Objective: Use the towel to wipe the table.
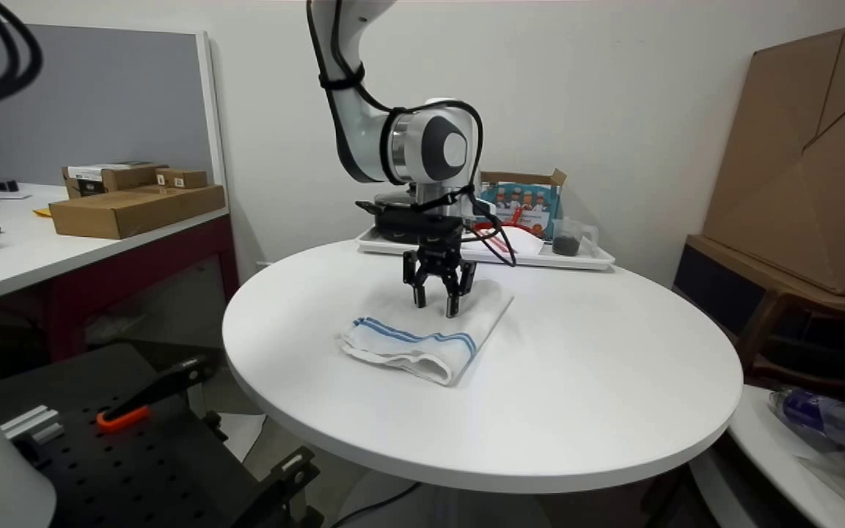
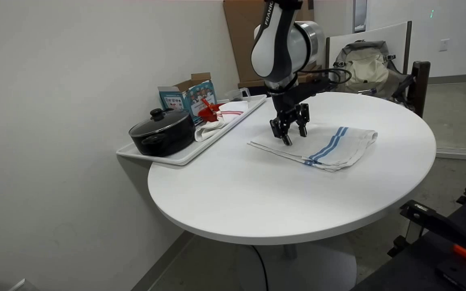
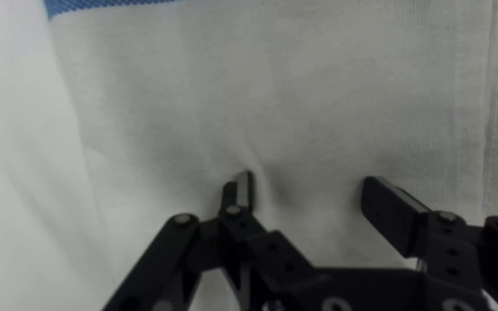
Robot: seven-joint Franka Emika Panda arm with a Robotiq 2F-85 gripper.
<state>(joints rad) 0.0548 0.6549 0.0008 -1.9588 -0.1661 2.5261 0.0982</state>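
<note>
The towel, white with blue stripes, lies folded on the round white table, and both exterior views show it whole. My gripper points down over the towel's plain part, behind the stripes. In the wrist view the gripper stands open, its fingers well apart with towel below and between them. A small ridge of cloth rises beside the left fingertip, which seems to touch the towel. No fold is pinched. From another side, the fingertips also meet the towel.
At the table's wall side sits a white tray bearing a black lidded pot, a blue box, a red item and another cloth. A black perforated platform stands beside the table, lower down.
</note>
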